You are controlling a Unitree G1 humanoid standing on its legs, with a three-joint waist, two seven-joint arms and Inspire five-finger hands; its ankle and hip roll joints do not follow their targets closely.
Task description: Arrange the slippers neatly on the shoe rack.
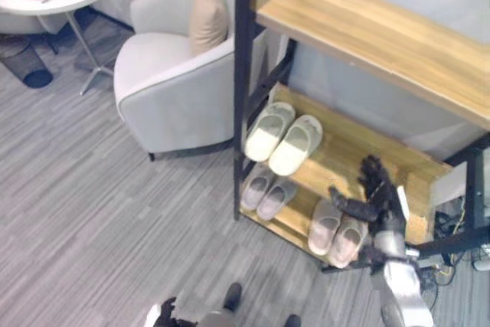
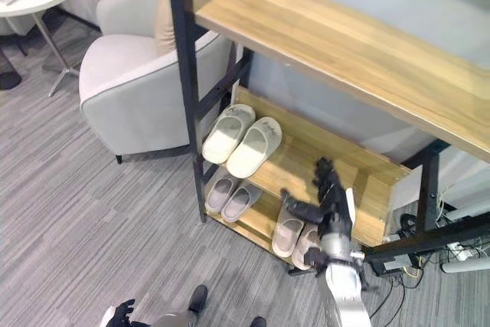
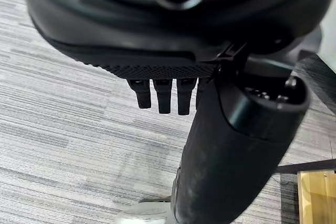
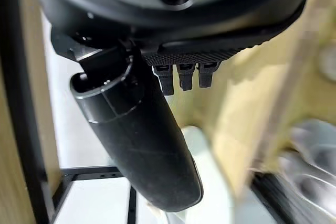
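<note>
Right robot hand (image 1: 375, 201): open, fingers straight and spread, holding nothing, raised in front of the shoe rack's (image 1: 360, 147) middle shelf, near its right end.
Left robot hand (image 3: 168, 95): fingers extended, empty, low over the floor (image 1: 92, 212).
Slippers: cream pair (image 1: 282, 137) at the middle shelf's left end; grey pair (image 1: 266, 193) and pink pair (image 1: 337, 233) on the bottom shelf, toes inward.
Open room: bare wood right of the cream pair.
Edges: armchair (image 1: 172, 86) just beside the rack's left post.
</note>
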